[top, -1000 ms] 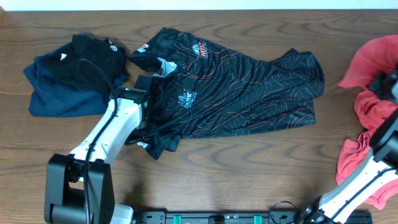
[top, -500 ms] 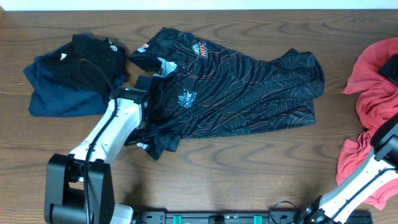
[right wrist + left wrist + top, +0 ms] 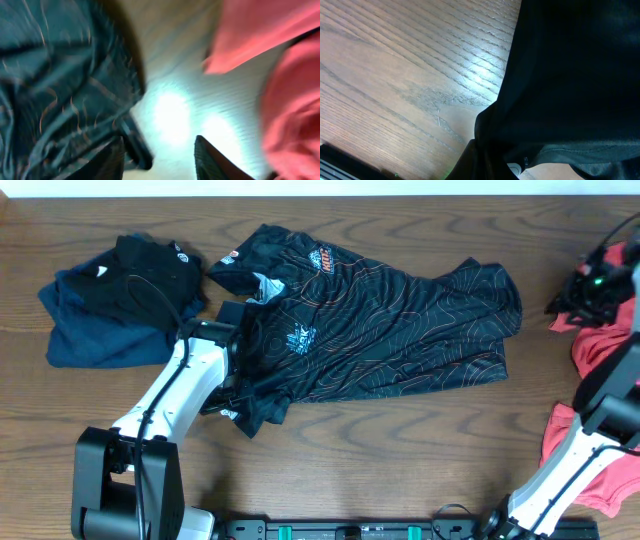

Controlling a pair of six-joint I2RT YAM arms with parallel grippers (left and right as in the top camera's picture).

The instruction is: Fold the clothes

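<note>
**Left side gripped, right side lining up**

The large black sports jersey with thin orange contour-line print [image 3: 380, 320] lies spread across the middle of the brown wooden surface [image 3: 400, 450], not yet folded, with its lower-left corner rumpled by the white left arm [image 3: 180, 395]. The left jaws are together, and the wrist view is full of black cloth bunched right at them. I read that as a pinch on the jersey's edge, ready to carry it over. Far right, the right jaws stand apart with nothing between them, only bare wood in the gap. The picture is blurred, with the jersey's right edge on one side and the coral-red garment [image 3: 600, 350] on the other. My guess is that edge is the target. The red cloth lies close by and could snag. A heap of dark navy and black clothes [image 3: 105, 310] sits back left, just beside the jersey's sleeve, crowding any fold that way
</note>
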